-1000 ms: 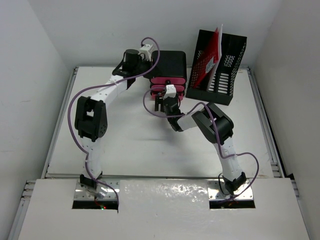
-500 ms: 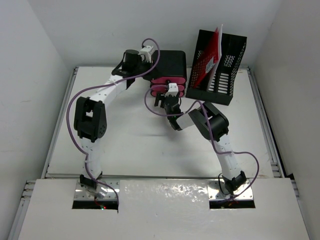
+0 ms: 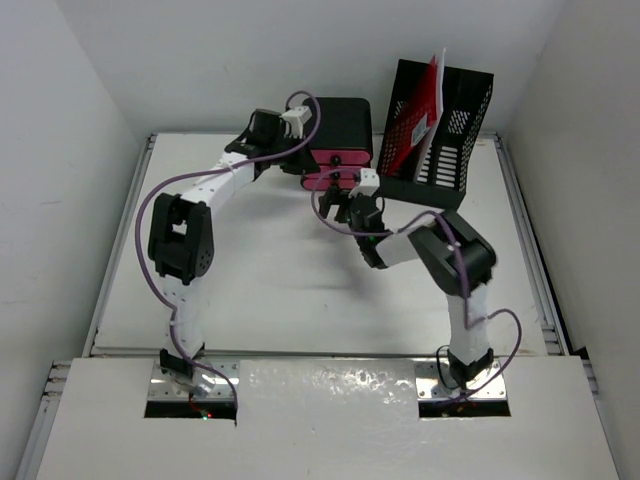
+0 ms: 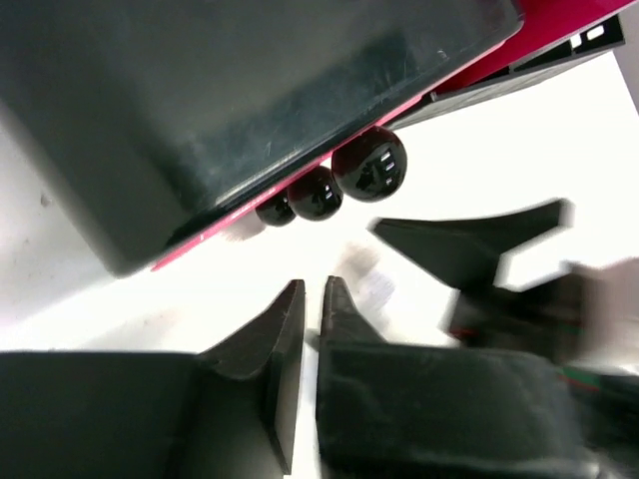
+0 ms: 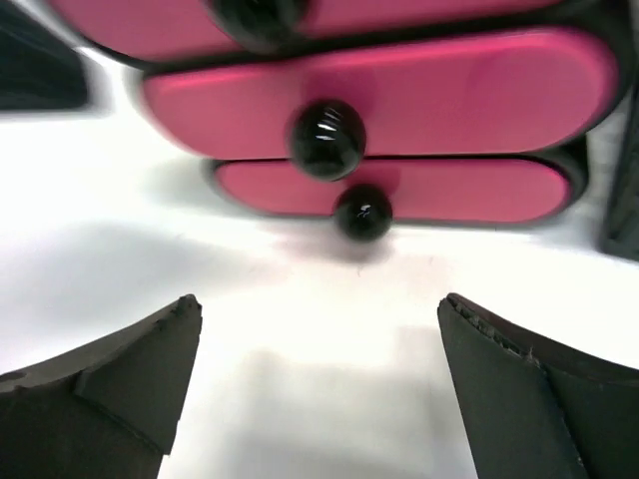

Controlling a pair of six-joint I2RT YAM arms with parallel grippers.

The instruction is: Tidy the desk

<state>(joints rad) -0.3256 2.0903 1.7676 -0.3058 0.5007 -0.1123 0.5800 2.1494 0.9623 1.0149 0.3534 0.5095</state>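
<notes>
- desk: white, spans the view under both my arms; rails along its side edges
- rack: black mesh, on the desk's far right; red folder standing in it
- drawer box: black, far centre of the desk, just left of the rack; pink fronts face me
- right pincer: jaws spread wide, nothing between; low over the desk, facing the fronts, not touching them
- left pincer: tips pressed together, empty; near the box's left side
- knobs: black, round; one on each front
</notes>
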